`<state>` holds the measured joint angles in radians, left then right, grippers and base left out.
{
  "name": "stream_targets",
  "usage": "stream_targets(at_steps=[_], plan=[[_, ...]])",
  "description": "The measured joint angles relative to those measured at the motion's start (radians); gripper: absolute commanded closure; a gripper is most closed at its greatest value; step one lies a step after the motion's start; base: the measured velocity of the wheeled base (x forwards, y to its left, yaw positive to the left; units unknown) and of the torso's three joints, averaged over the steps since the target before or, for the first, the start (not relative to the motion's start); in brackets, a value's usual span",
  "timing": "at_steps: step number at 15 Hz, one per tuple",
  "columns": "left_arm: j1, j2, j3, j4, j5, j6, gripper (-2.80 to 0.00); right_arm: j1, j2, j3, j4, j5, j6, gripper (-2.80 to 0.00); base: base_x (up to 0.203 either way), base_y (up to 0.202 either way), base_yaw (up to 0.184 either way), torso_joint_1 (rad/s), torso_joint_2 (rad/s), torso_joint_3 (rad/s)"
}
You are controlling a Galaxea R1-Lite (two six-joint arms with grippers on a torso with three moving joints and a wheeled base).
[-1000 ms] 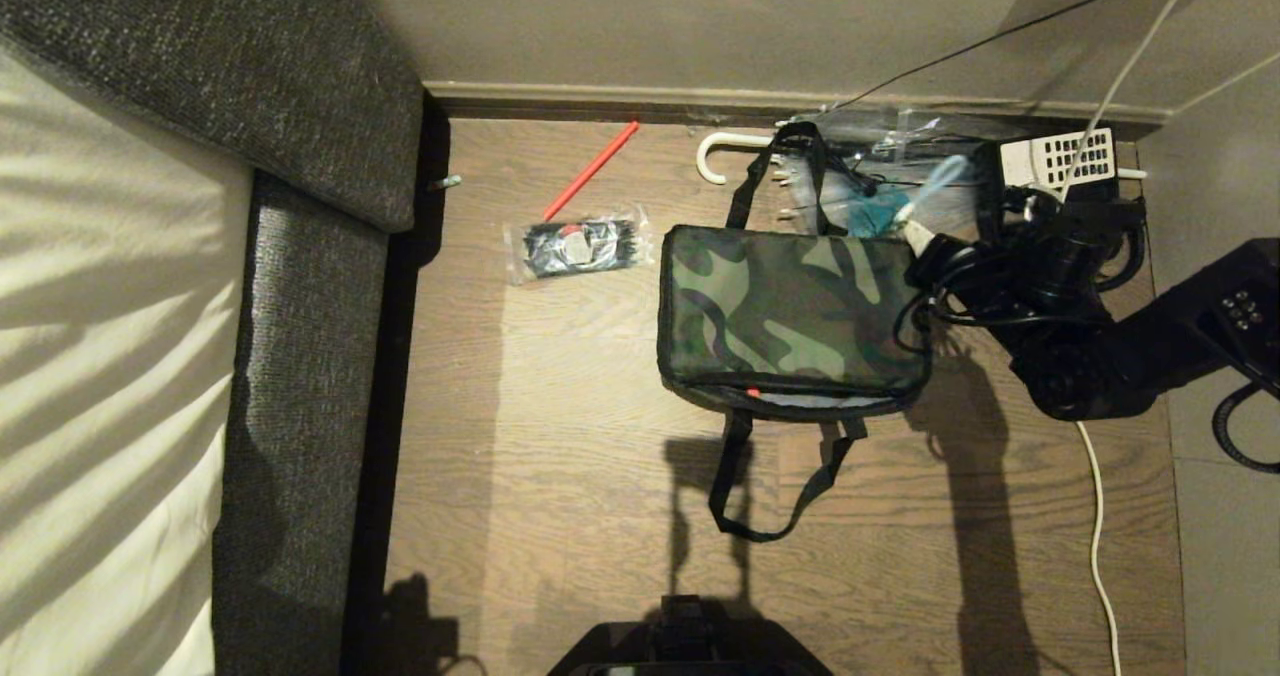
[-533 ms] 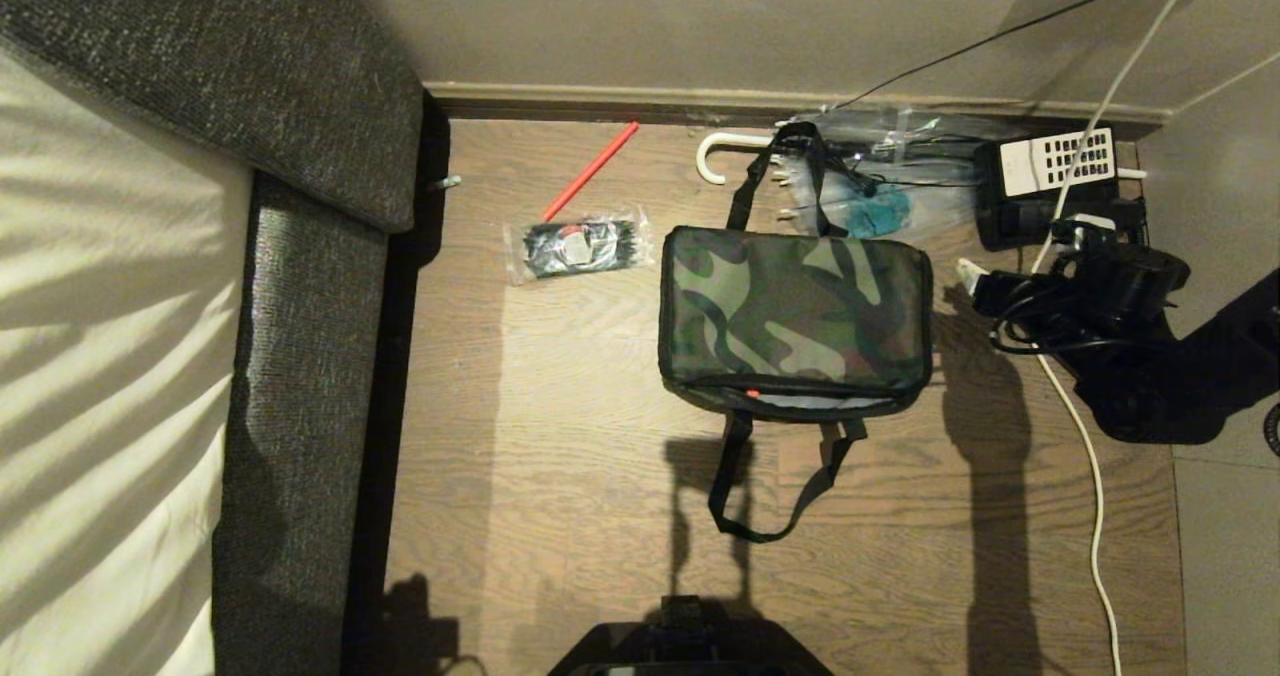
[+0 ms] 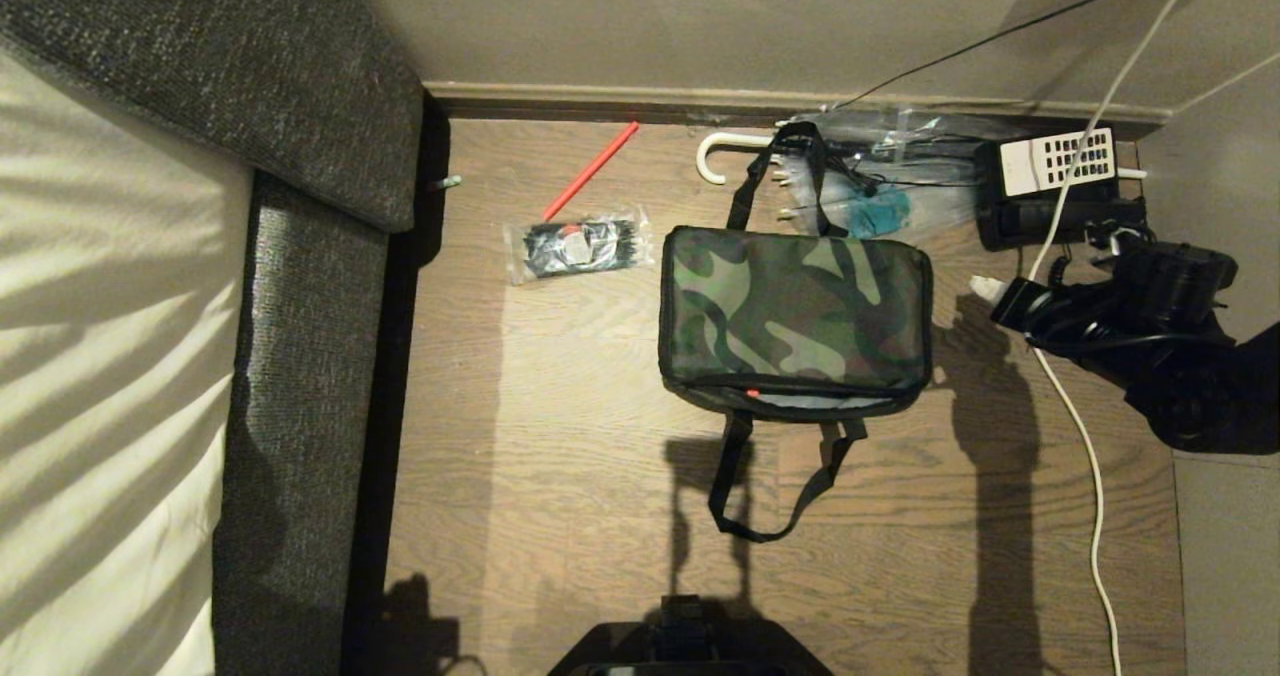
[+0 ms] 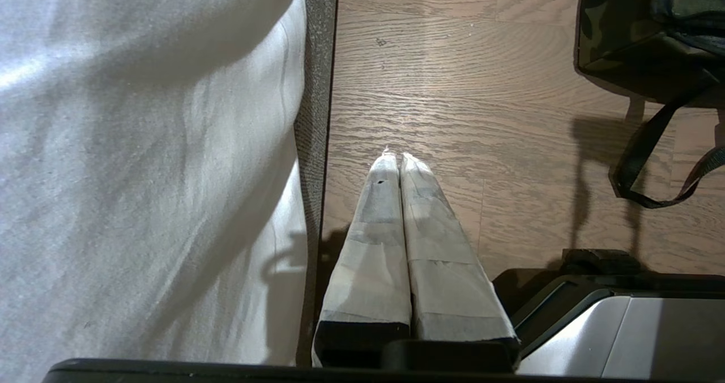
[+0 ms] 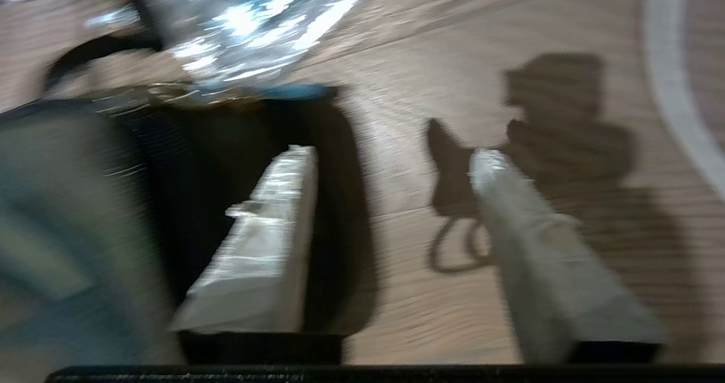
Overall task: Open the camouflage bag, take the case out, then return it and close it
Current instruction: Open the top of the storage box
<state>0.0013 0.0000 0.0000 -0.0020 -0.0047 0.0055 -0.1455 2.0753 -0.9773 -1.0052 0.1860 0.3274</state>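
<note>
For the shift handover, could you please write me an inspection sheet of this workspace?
Surface: brown wooden plank floor.
Job's things: green camouflage fabric bag lies flat, black strap handles spread; case not seen.
Clutter: clear plastic packet of black items, red stick, white hook, black telephone with white keypad.
Grippers: right gripper open, empty, right of bag; left gripper shut, parked beside the bed.
Cables: white cable.
Surroundings: grey upholstered bed, wall.

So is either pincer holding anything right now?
No. The right pincer is open over bare floor beside the camouflage bag; the left pincer is shut on nothing, parked by the bed.
</note>
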Motion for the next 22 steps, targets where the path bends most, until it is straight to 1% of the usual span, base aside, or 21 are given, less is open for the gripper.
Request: stream_targets(at_steps=[2, 4, 5, 7, 9, 10, 11, 14, 17, 21, 22], plan=[[0.000, 0.000, 0.000, 0.000, 0.000, 0.001, 0.00, 0.029, -0.019, 0.012, 0.034, 0.001, 0.029, 0.00, 0.000, 0.000, 0.000, 0.000, 0.00, 0.000], [0.000, 0.000, 0.000, 0.000, 0.000, 0.000, 0.00, 0.066, -0.035, 0.013, 0.124, 0.002, 0.012, 0.00, 0.000, 0.000, 0.000, 0.000, 0.00, 0.000], [0.000, 0.000, 0.000, 0.000, 0.000, 0.001, 0.00, 0.082, -0.045, 0.015, 0.175, 0.003, -0.018, 0.00, 0.000, 0.000, 0.000, 0.000, 0.00, 0.000], [0.000, 0.000, 0.000, 0.000, 0.000, 0.000, 0.00, 0.103, -0.058, 0.030, 0.278, 0.000, -0.112, 0.00, 0.000, 0.000, 0.000, 0.000, 0.00, 0.000], [0.000, 0.000, 0.000, 0.000, 0.000, 0.000, 0.00, 0.099, -0.071, 0.040, 0.400, -0.006, -0.257, 0.00, 0.000, 0.000, 0.000, 0.000, 0.00, 0.000], [0.000, 0.000, 0.000, 0.000, 0.000, 0.000, 0.00, 0.092, -0.081, 0.040, 0.434, -0.007, -0.323, 0.00, 0.000, 0.000, 0.000, 0.000, 0.00, 0.000], [0.000, 0.000, 0.000, 0.000, 0.000, 0.000, 0.00, 0.086, -0.093, 0.046, 0.430, -0.002, -0.361, 0.00, 0.000, 0.000, 0.000, 0.000, 0.00, 0.000], [0.000, 0.000, 0.000, 0.000, 0.000, 0.001, 0.00, 0.082, -0.115, 0.073, 0.372, 0.017, -0.434, 0.00, 0.000, 0.000, 0.000, 0.000, 0.00, 0.000], [0.000, 0.000, 0.000, 0.000, 0.000, 0.000, 0.00, 0.076, -0.122, 0.079, 0.384, 0.097, -0.425, 0.00, 0.000, 0.000, 0.000, 0.000, 0.00, 0.000], [0.000, 0.000, 0.000, 0.000, 0.000, 0.000, 0.00, 0.035, -0.123, 0.085, 0.412, 0.090, -0.482, 0.00, 0.000, 0.000, 0.000, 0.000, 0.00, 0.000], [0.000, 0.000, 0.000, 0.000, 0.000, 0.001, 0.00, 0.030, -0.125, 0.083, 0.399, 0.099, -0.472, 0.00, 0.000, 0.000, 0.000, 0.000, 0.00, 0.000]])
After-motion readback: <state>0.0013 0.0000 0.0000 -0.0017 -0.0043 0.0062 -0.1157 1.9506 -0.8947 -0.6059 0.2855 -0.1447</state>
